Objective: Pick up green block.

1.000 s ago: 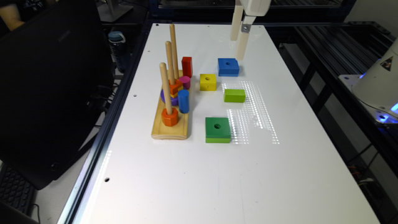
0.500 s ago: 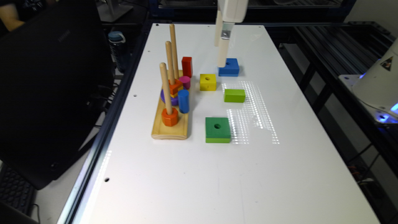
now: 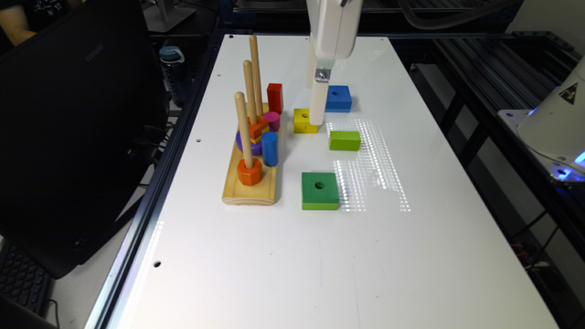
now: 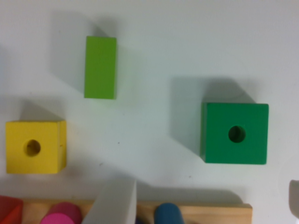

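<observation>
The fingers (image 4: 116, 201) stand open; they hold nothing, hanging over the yellow block (image 3: 305, 120). Well apart, the green block (image 3: 320, 190) lies flat on the white table (image 3: 274, 256), beside the wooden peg board (image 3: 250, 183).

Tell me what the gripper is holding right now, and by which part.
Nothing. The gripper hangs above the table by the yellow block, and the green block lies apart from it, untouched. Nothing sits between its fingers.
</observation>
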